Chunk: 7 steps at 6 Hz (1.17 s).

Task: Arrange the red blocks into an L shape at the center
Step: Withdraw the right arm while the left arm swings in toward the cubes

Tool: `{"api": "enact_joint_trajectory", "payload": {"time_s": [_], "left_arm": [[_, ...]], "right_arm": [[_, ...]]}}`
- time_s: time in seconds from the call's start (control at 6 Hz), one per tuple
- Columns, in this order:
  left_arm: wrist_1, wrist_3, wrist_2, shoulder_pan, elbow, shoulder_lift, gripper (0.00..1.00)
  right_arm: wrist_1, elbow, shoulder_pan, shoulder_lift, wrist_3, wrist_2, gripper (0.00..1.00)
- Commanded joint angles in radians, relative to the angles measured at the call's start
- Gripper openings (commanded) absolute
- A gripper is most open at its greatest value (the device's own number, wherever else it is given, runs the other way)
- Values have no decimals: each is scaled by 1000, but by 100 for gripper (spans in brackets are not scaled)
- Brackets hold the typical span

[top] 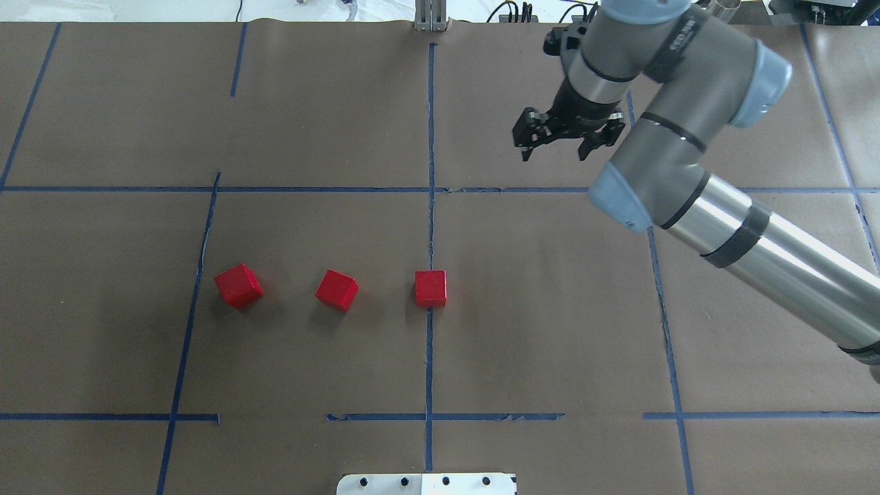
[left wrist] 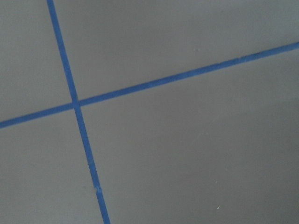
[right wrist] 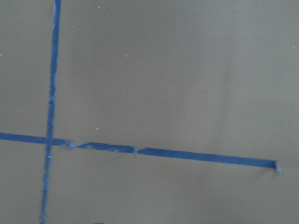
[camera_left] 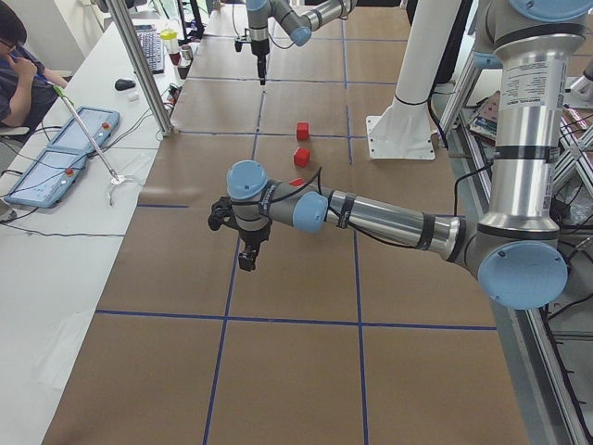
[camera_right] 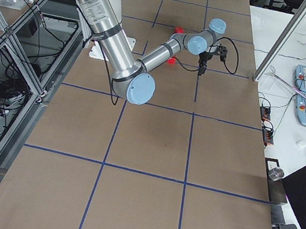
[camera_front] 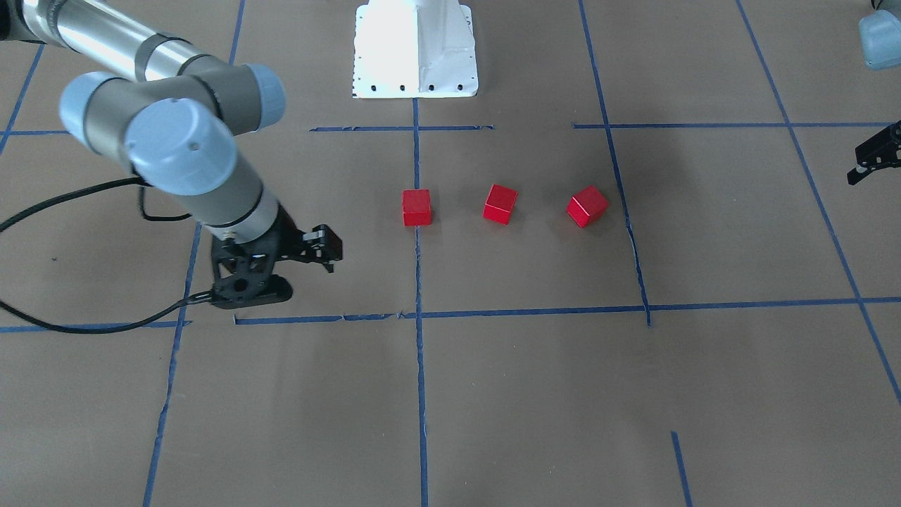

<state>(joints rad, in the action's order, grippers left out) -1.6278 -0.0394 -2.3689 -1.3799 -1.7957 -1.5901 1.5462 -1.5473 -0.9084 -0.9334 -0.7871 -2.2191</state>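
Observation:
Three red blocks lie in a spaced row on the brown paper. One [top: 430, 288] [camera_front: 417, 207] sits on the centre tape line. A second [top: 337, 289] [camera_front: 500, 203] and a third [top: 238, 285] [camera_front: 588, 205] lie toward my left side, both turned at an angle. My right gripper [top: 558, 150] [camera_front: 281, 271] is open and empty, hanging over bare paper far from the blocks. My left gripper [camera_front: 869, 165] shows only partly at the front view's edge, and in the exterior left view [camera_left: 246, 258]. I cannot tell whether it is open. Both wrist views show only paper and tape.
The white robot base [camera_front: 415, 49] [top: 426, 483] stands at the table's near edge on the centre line. Blue tape lines [top: 430, 172] divide the paper into squares. An operator and control pads [camera_left: 56, 153] are at a side table.

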Motion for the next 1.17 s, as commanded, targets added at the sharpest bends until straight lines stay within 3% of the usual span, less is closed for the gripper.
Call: {"api": "enact_joint_trajectory", "payload": {"time_s": [0.0, 0.17, 0.67, 0.83, 1.0], "left_arm": [[0, -22, -4, 4, -2, -63, 100], [-1, -89, -6, 33, -2, -94, 100], [-72, -160, -6, 186, -56, -120, 100], [-70, -187, -3, 240, -57, -170, 100], [-70, -336, 3, 280, -60, -247, 100]], "right_arm": [[2, -52, -181, -175, 337, -81, 99], [2, -136, -257, -344, 546, -105, 100], [0, -371, -458, -798, 822, -123, 100], [-5, -375, -542, -902, 888, -117, 100], [-5, -369, -578, -938, 894, -113, 100]]}}
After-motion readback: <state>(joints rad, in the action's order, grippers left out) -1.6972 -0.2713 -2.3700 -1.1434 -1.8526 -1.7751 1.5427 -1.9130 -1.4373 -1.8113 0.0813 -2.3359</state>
